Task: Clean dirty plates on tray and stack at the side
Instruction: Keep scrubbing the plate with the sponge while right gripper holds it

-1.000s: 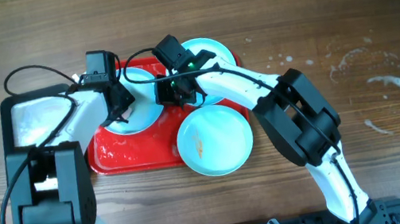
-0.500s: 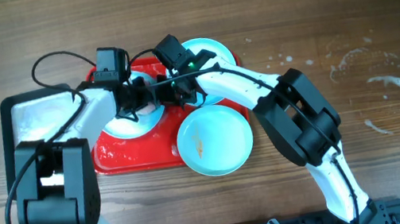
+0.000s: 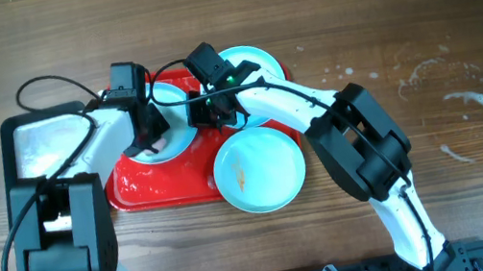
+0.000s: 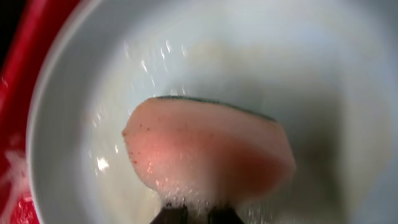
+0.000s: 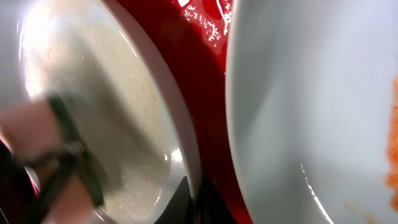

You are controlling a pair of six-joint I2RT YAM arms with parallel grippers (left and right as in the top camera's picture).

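Plate [image 4: 205, 56] on tray [image 3: 152, 184], L pincer [image 4: 194, 215] gripping sponge [image 4: 208, 152], slid back left, R pincer [image 5: 194, 202] clamps rim.

Three pale-blue plates [image 3: 260, 173] — one smeared — on wet red tray [image 3: 147, 184].

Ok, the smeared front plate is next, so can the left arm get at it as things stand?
Probably yes: the front plate lies open from above, and the left gripper, holding the sponge on the neighbouring plate, has only bare tray between.
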